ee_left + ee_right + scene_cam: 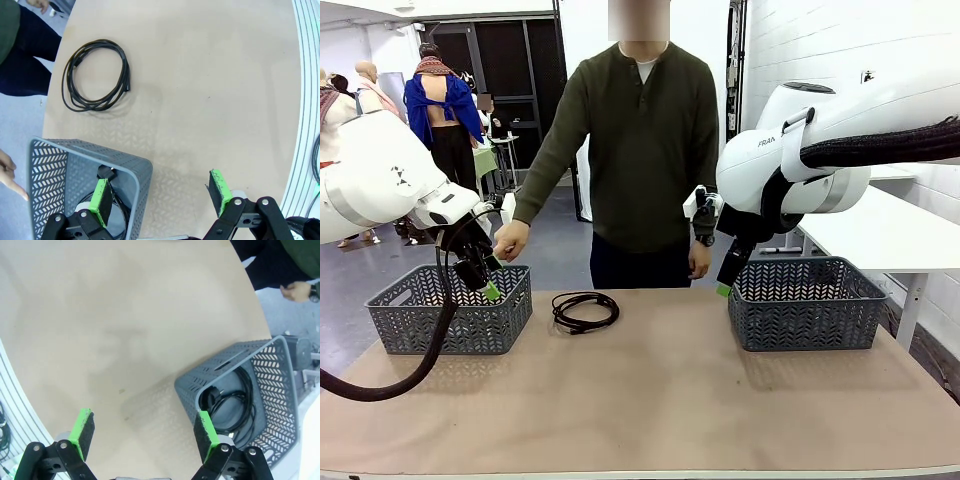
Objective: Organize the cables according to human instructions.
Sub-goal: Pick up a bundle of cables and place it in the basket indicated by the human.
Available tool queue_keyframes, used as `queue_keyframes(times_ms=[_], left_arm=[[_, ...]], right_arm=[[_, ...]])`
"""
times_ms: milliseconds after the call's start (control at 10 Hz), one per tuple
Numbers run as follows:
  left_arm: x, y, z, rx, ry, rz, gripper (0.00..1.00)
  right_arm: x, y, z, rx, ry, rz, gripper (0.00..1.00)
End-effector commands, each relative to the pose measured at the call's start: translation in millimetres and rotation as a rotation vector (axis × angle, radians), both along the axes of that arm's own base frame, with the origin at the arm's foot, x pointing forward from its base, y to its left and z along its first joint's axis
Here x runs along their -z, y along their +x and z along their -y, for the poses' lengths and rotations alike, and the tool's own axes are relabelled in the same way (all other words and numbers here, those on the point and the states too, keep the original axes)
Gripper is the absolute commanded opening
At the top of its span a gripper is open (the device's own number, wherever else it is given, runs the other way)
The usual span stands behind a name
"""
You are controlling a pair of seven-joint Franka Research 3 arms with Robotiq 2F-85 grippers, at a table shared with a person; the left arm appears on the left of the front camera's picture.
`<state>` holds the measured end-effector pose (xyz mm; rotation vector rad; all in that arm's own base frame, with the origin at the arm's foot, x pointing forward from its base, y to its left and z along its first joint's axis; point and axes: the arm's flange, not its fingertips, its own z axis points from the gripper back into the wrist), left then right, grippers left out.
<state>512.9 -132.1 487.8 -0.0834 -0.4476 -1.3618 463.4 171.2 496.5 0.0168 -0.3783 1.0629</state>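
One black cable lies wound in a loop on the table between the two baskets; the left wrist view shows the cable flat and free, well beyond my fingers. My left gripper hangs open over the right edge of the left basket, one green pad inside the basket rim and one outside. A cable lies in that basket. My right gripper hovers open by the left side of the right basket, which holds a coiled cable. Its fingers hold nothing.
The person stands at the far side. One hand reaches toward the left basket, a finger showing beside it. The other hand hangs by the table's far edge. The near half of the brown tabletop is bare.
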Motion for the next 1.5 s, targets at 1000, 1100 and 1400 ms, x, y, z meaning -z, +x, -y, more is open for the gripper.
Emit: queue_keyframes(times_ms=[1000,1100,1400], left_arm=[[-0.4,111.0,128.6,-0.269,0.044,-0.188,1.00],[3.6,115.3,131.9,-0.276,0.053,-0.204,1.00],[10.9,106.5,126.1,-0.257,0.020,-0.187,1.00]], right_arm=[[0.7,0.4,0.5,0.002,-0.011,-0.003,1.00],[0.7,0.4,0.5,0.002,-0.011,-0.003,1.00],[0.7,0.4,0.5,0.002,-0.011,-0.003,1.00]])
